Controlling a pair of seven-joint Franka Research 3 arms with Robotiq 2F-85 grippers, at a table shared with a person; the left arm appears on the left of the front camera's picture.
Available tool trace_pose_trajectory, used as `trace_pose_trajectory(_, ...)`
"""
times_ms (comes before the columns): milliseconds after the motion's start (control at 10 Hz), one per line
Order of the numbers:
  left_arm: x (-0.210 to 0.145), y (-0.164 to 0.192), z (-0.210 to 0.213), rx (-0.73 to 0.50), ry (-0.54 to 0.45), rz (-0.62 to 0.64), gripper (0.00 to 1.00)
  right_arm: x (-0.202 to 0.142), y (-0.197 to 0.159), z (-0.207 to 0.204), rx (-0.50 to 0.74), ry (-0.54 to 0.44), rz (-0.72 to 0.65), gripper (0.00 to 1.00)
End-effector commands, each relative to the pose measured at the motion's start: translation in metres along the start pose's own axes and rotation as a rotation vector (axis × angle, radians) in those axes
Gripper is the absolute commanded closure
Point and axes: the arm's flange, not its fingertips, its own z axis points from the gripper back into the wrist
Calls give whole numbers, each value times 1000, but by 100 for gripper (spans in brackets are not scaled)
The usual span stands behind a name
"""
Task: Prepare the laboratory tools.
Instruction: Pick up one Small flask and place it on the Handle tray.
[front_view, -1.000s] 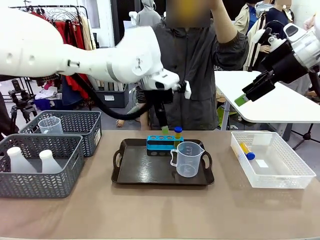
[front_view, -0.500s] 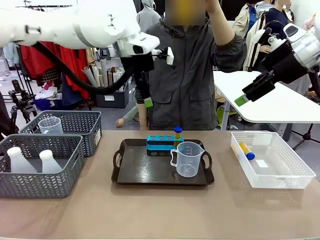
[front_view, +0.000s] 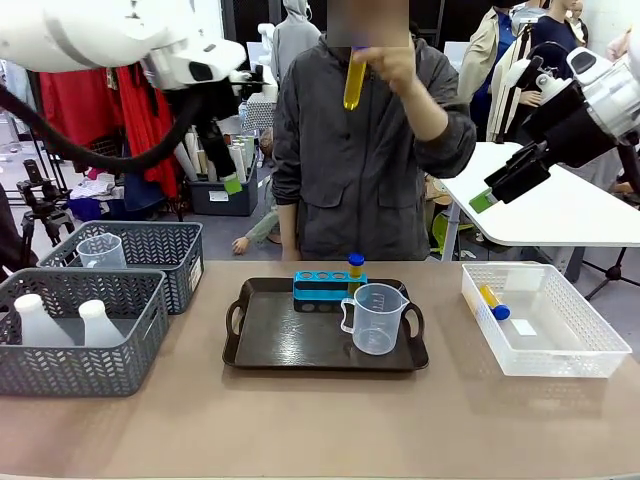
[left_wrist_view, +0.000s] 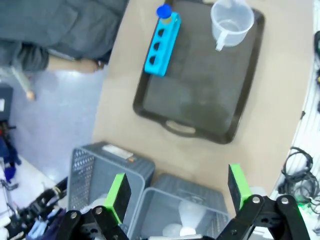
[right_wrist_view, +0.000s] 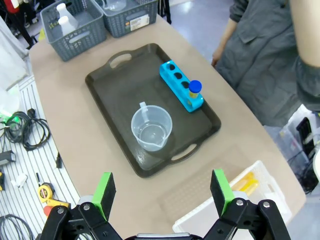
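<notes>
**Front view.** The left arm (front_view: 90, 35) enters at 10 o'clock and is held high. Its wrist bends downward, and the left gripper (front_view: 229, 178) hangs toward 5 o'clock. The right arm (front_view: 612, 95) enters at 2 o'clock, with the right gripper (front_view: 487, 198) aimed toward 8 o'clock.

**Wrist views.** Each gripper's jaws stand wide apart with nothing between the green pads.

**Person.** At 12 o'clock, the person's hand (front_view: 388, 66) is raised to head height with the elbow bent and the fingers curled in a grip.
</notes>
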Motion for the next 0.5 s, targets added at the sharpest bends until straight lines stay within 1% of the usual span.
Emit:
trace_pose_trajectory(0,-20,-7,0,44,-23,58,0,-2,0,-1,23,-32,7,0)
trace_pose_trajectory(100,-17,-9,3,41,-47,51,0,-2,0,-1,23,-32,7,0)
trace_pose_trajectory(200,-12,1,6,17,-4,32,0,-2,0,-1,23,-32,7,0)
trace_pose_trajectory(400,-12,1,6,17,-4,32,0,-2,0,-1,23,-32,7,0)
